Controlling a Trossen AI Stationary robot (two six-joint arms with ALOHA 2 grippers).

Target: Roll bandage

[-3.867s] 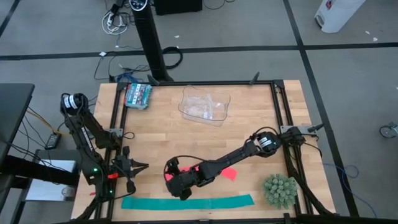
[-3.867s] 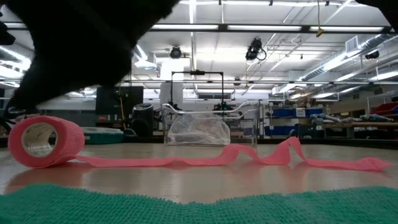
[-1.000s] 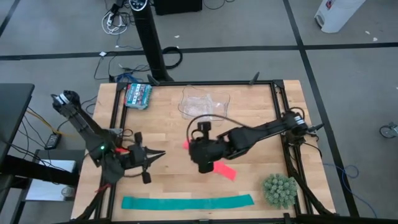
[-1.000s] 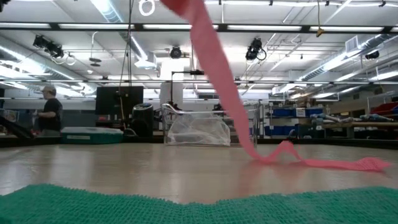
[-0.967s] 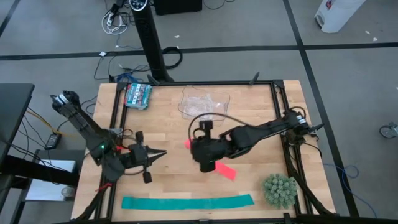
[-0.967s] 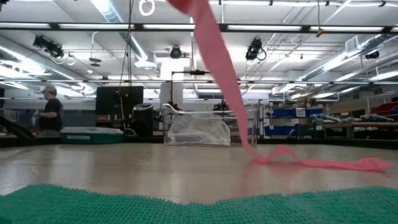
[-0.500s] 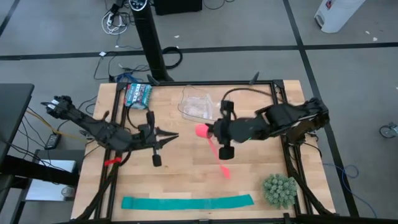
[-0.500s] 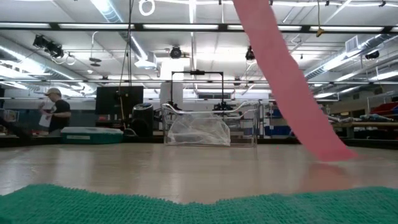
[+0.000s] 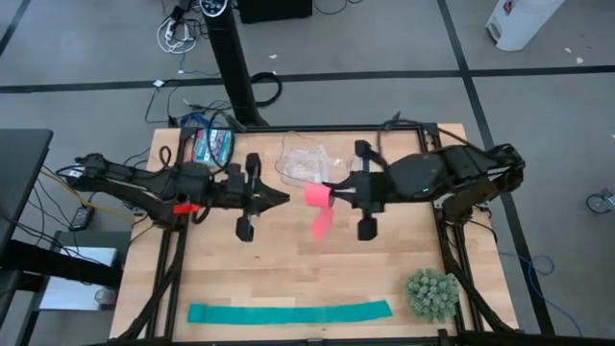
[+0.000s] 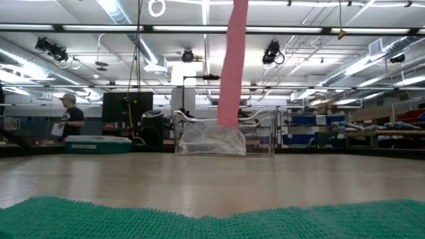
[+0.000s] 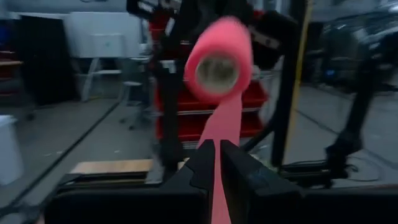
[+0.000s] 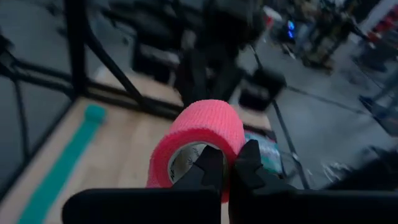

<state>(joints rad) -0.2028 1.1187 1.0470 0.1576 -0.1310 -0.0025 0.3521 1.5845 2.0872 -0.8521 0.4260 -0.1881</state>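
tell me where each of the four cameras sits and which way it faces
High view: above the table, looking straight down; both arms show, left gripper facing right gripper.
Low view: at table-top height, looking level into the room; no arm shows, only the hanging bandage.
Left wrist view: on the left arm, looking past its own fingers at the roll.
Right wrist view: on the right arm; its shut fingers pinch the roll.
Shared: the teal strip shows in the high, low and right wrist views.
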